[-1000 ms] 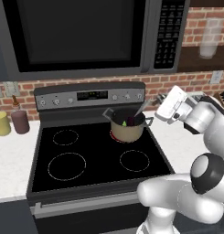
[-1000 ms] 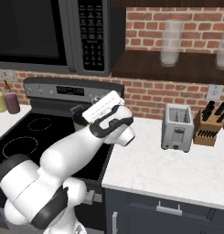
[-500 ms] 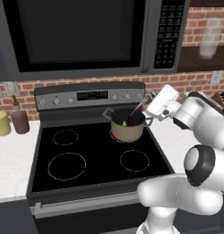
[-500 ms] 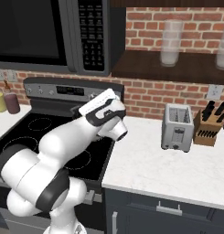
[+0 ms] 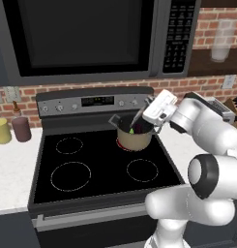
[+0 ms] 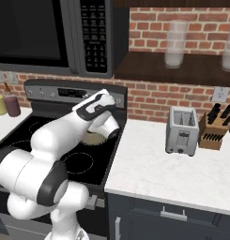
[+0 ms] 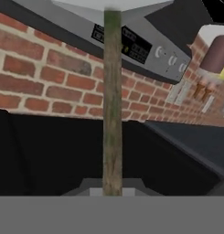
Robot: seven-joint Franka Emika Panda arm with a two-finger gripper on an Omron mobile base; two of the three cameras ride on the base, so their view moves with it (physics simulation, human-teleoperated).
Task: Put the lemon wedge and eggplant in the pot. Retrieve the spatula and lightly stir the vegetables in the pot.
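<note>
The beige pot point(image 5: 134, 140) stands on the stove's back right burner, and a sliver of it shows behind my arm point(image 6: 92, 138). A small yellow-green lemon wedge point(image 5: 131, 131) lies inside it. The eggplant cannot be told apart from the pot's dark interior. My gripper point(image 5: 147, 114) hangs just above the pot's right rim, shut on the spatula's thin handle point(image 5: 139, 117), which slants down left into the pot's mouth. In the hand view the handle point(image 7: 112, 100) runs straight up from my gripper point(image 7: 112, 188) to the light-grey blade point(image 7: 109, 3).
The black stove top point(image 5: 100, 162) has other burners free, with its control panel point(image 5: 98, 101) behind and a microwave above. A yellow bottle point(image 5: 1, 131) and a maroon bottle point(image 5: 22, 129) stand on the left counter. A toaster point(image 6: 182, 130) and knife block point(image 6: 215, 126) stand on the right counter.
My hand has swung left from beside the stove to just over the pot's right rim, carrying the spatula, whose far end now dips into the pot.
</note>
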